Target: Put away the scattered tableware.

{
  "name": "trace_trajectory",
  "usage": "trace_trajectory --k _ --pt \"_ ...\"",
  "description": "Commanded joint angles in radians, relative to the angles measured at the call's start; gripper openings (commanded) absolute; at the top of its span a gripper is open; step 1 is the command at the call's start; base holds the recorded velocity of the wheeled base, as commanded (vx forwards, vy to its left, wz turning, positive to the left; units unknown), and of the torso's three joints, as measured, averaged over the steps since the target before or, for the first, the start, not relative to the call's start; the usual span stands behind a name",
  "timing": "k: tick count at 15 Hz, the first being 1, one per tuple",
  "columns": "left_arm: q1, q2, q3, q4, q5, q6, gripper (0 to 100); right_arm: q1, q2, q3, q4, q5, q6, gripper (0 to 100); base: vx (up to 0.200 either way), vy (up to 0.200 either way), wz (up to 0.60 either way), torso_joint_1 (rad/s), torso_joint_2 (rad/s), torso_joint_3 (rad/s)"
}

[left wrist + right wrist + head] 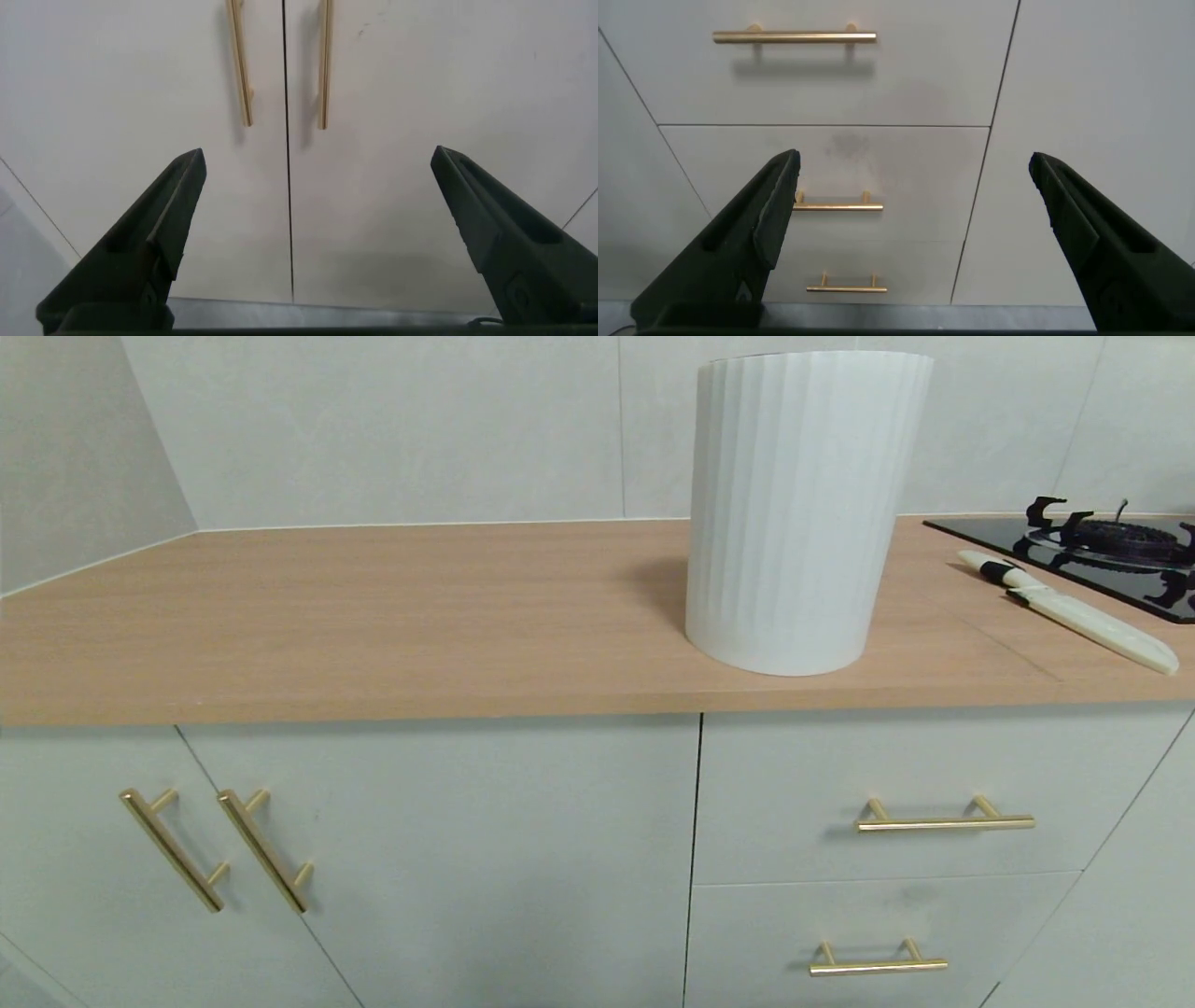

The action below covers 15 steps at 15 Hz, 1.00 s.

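Woodgrain counter (pixel 373 616) runs across the head view under a pale tiled wall (pixel 392 420). A tall white ribbed container (pixel 794 513) stands upright on it, right of the middle and close to the front edge. Further right lies the knife (pixel 1074 611), cream with a dark band near one end. It is flat on the counter, angled from the back towards the front right, well apart from the container and just beside the near corner of the black hob (pixel 1102 555). Under the counter on the left are two doors (pixel 448 859), each with a slanting gold bar handle (pixel 173 849) by the seam between them. On the right are drawers (pixel 887 784), the upper with a level gold handle (pixel 945 819) and the lower with a shorter one (pixel 878 963). In the left wrist view the left gripper (pixel 318 154) faces those doors. Its two dark fingers (pixel 149 243) are spread wide with nothing between them, and the door seam and both gold handles show in the gap. In the right wrist view the right gripper (pixel 913 157) faces the drawers. Its fingers (pixel 747 243) are equally wide apart and hold nothing. Three gold handles sit one below another on the drawer fronts beyond them.
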Motion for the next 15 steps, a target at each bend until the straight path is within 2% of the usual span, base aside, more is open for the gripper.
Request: trace_trajectory --k 1,4,15 --pt "0.001 0.002 0.0 -0.001 0.0 0.0 100 0.002 0.002 0.0 0.0 0.0 0.0 100 0.0 -0.2 0.0 0.017 0.0 -0.002" --pt "0.001 0.002 0.0 -0.001 0.0 0.0 100 0.002 0.002 0.0 0.0 0.0 0.0 100 0.0 -0.2 0.0 0.004 0.0 0.006" --pt "0.001 0.002 0.0 -0.001 0.0 -0.002 100 0.002 0.002 0.0 0.0 0.0 -0.002 100 0.0 0.0 0.0 0.0 0.0 0.0"
